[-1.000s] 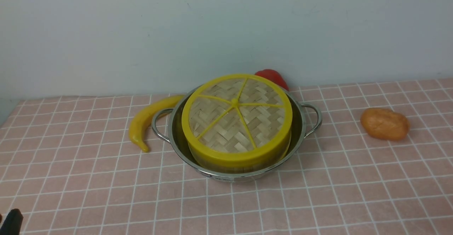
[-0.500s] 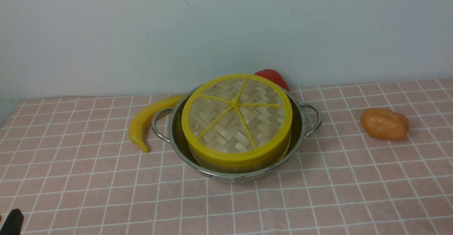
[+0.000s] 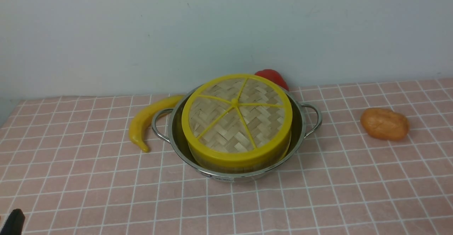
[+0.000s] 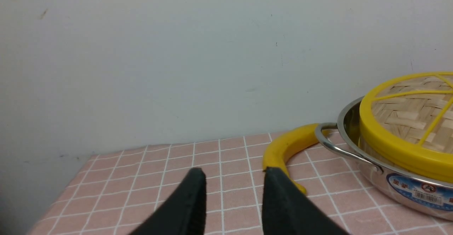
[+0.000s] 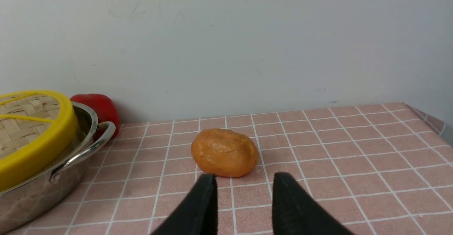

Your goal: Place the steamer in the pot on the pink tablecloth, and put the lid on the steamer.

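Observation:
The lid (image 3: 236, 113), a woven disc with a yellow rim and spokes, lies flat on the steamer (image 3: 244, 167). Only a strip of the steamer's bamboo wall shows under the lid. The steamer sits inside the steel pot (image 3: 305, 123) on the pink tablecloth (image 3: 318, 192). My left gripper (image 4: 233, 171) is open and empty, raised over the cloth well left of the pot (image 4: 389, 178). Only its tip shows in the front view (image 3: 12, 221). My right gripper (image 5: 244, 176) is open and empty, right of the pot (image 5: 42, 189), and is out of the front view.
A banana (image 3: 145, 121) lies against the pot's left handle. A red pepper (image 3: 272, 77) sits behind the pot by the wall. An orange potato (image 3: 384, 123) lies to the right, just beyond my right fingertips (image 5: 226, 152). The cloth's right edge drops off (image 5: 435, 121).

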Robot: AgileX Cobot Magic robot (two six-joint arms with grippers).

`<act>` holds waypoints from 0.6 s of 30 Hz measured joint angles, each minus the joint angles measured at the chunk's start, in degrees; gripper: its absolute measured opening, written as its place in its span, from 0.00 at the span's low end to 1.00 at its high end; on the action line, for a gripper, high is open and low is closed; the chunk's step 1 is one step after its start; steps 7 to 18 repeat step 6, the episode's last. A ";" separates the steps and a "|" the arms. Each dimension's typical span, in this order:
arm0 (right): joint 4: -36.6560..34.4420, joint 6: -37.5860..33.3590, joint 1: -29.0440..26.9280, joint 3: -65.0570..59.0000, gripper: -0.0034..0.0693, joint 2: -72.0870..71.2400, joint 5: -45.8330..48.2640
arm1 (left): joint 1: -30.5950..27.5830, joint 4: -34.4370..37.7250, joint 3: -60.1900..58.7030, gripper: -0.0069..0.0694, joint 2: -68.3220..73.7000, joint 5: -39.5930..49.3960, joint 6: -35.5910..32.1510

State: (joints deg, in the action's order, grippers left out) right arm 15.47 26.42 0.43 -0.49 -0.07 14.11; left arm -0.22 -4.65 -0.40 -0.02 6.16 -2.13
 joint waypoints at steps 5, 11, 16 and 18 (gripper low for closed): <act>0.00 2.02 0.00 0.00 0.38 0.00 0.00 | 0.00 0.00 0.00 0.40 0.00 0.00 0.00; 0.00 3.23 0.00 0.00 0.38 0.00 0.00 | 0.00 0.00 0.00 0.40 0.00 0.00 0.00; 0.00 3.23 0.00 0.00 0.38 0.00 0.00 | 0.00 0.00 0.00 0.40 0.00 0.00 0.00; 0.00 3.23 0.00 0.00 0.38 0.00 0.00 | 0.00 0.00 0.00 0.40 0.00 0.00 0.00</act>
